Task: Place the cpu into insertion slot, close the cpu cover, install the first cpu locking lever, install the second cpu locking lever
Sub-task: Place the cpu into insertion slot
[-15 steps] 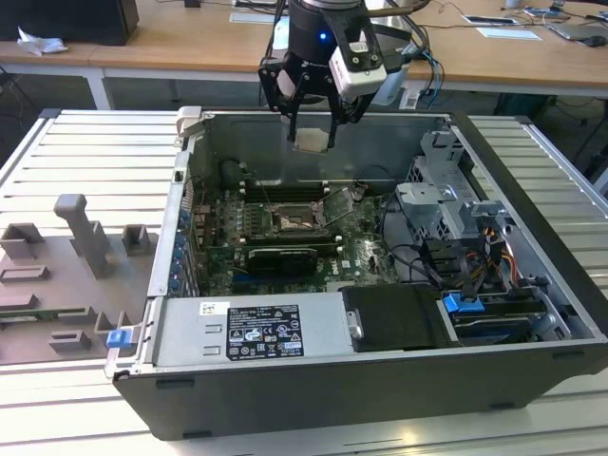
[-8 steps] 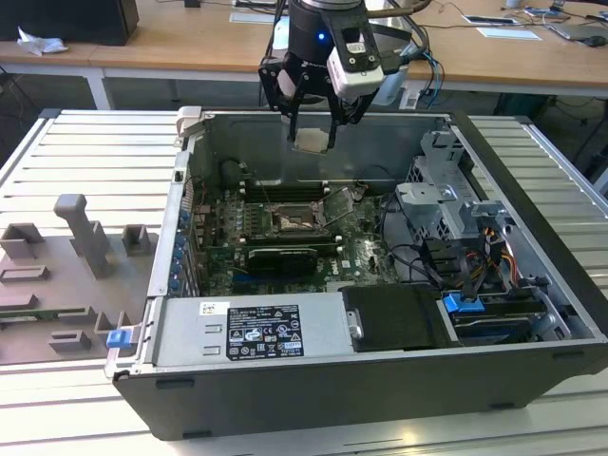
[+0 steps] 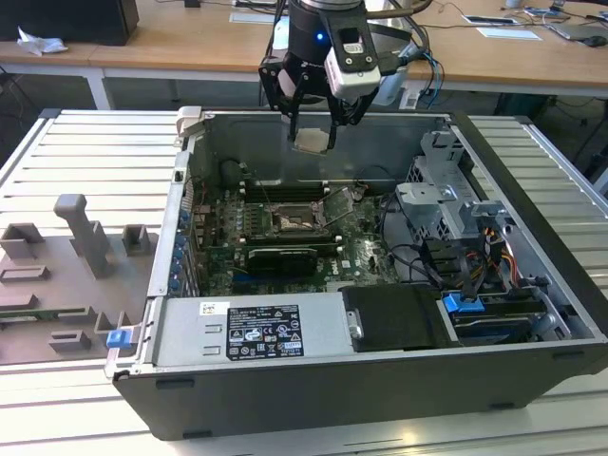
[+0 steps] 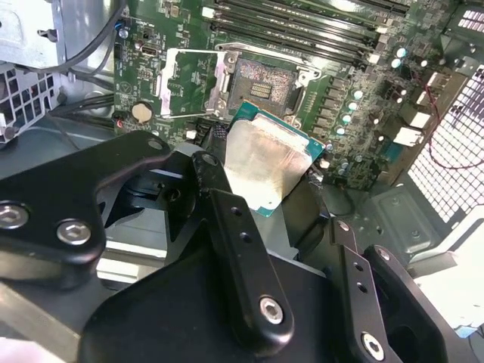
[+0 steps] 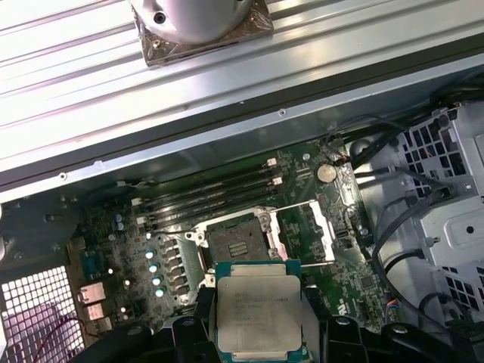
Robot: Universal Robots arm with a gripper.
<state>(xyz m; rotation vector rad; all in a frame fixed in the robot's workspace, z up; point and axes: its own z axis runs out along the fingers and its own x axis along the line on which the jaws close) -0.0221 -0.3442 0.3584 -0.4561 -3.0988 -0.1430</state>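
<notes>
My gripper (image 3: pixel 313 128) hangs above the open computer case, shut on the cpu (image 3: pixel 312 141), a small square chip with a pale metal top. The chip sits between the black fingers (image 4: pixel 215 189) in both wrist views, edge-held and well above the board: cpu (image 4: pixel 265 166), cpu (image 5: pixel 259 310). Below it the insertion slot (image 3: pixel 294 224) lies bare on the green motherboard, seen as a dark square slot (image 4: pixel 261 83) and slot (image 5: pixel 233 243). The cpu cover (image 5: pixel 304 231), a silver frame, is swung open beside the slot, cover (image 4: pixel 189 83).
The case wall (image 3: pixel 313 375) with the power supply runs along the front. A drive cage (image 3: pixel 446 199) and cables fill the exterior view's right. Memory slots (image 5: pixel 212 193) lie behind the socket. A grey fixture block (image 3: pixel 81 233) stands outside at the exterior view's left.
</notes>
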